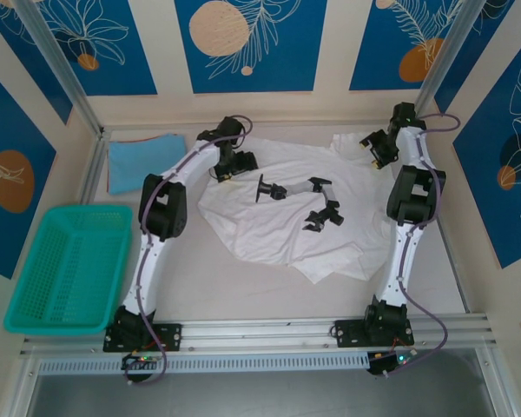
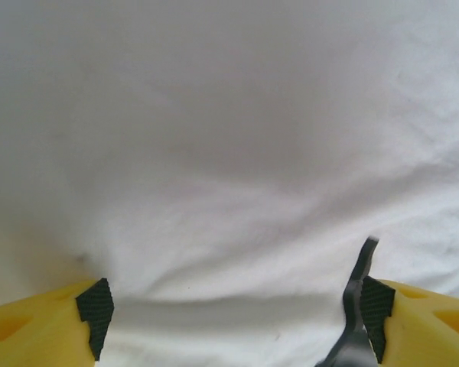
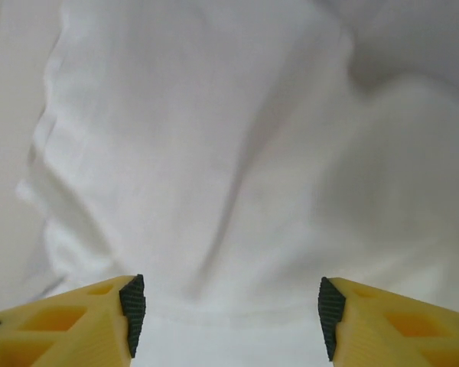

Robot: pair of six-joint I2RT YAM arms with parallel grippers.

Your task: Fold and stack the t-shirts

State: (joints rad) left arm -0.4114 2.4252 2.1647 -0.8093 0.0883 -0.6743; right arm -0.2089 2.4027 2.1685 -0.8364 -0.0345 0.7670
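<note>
- Hovering over the white t-shirt (image 1: 278, 230), the left tool (image 2: 233, 306) has its jaws apart with nothing between them. Smooth cloth lies under its pads (image 2: 96, 307). Closing straight down from here would probably pinch mid-panel fabric instead of an edge, and the fold line would come out crooked.
- The right tool (image 3: 229, 306) is likewise spread and empty above the shirt's sleeve side. The cloth's edge and the bare surface (image 3: 0, 115) lie off to its left. Drifting too far that way could make it close on the surface and miss the cloth.
- The shirt lies rumpled between the two tools, and the side nearer the arm bases looks doubled over. A grab through two layers could drag the whole garment rather than turn one part.
- Unequal lifts by the two tools would skew the shirt and bunch it around the black chest mark (image 1: 295, 201).
- The light-blue t-shirt (image 1: 143, 162) lies well apart, to the left tool's left. A wide sweep of that arm could nudge it, or the teal basket (image 1: 69, 269) nearer the bases.
</note>
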